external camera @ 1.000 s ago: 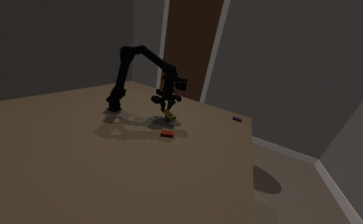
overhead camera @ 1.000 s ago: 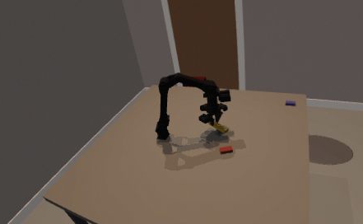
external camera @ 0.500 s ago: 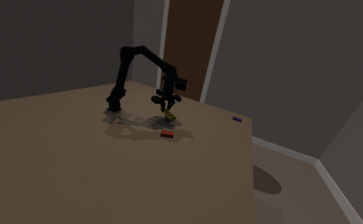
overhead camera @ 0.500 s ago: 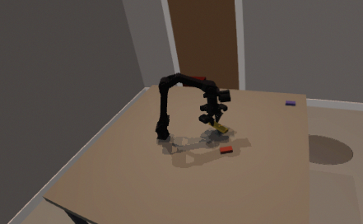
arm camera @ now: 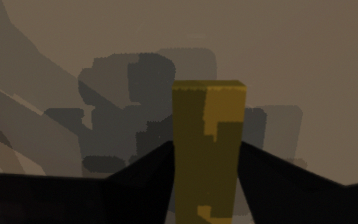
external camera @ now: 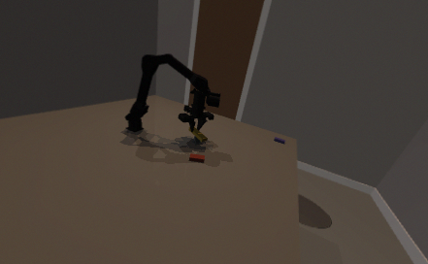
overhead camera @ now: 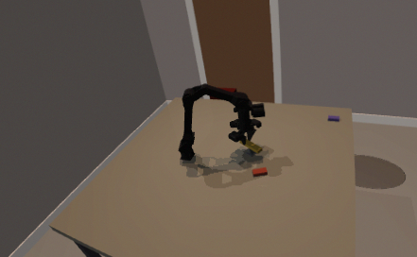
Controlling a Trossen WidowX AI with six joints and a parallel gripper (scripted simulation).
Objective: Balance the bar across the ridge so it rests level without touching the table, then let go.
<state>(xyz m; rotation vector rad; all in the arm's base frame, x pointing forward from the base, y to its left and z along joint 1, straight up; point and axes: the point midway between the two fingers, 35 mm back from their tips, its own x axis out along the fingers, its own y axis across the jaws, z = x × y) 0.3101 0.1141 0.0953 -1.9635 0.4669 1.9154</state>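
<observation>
The yellow bar [overhead camera: 254,147] [external camera: 201,137] [arm camera: 192,112] is between the fingers of my gripper [overhead camera: 248,140] [external camera: 196,128] [arm camera: 205,149], which is shut on it. In the top and exterior views the bar slants down to the right in the picture; whether it is truly tilted is hard to tell. In the wrist view its far end sticks out beyond the fingertips. The bar appears above the table, with dark shadow under it. I cannot make out the ridge for sure; anything under the bar is lost in shadow or hidden by it.
A small red block [overhead camera: 259,172] [external camera: 197,158] lies on the table [overhead camera: 193,217] [external camera: 101,204], nearer the top and exterior views than the bar. A small purple block [overhead camera: 334,118] [external camera: 279,141] lies near the table's far right corner. A red object [overhead camera: 226,91] shows behind the arm in the top view.
</observation>
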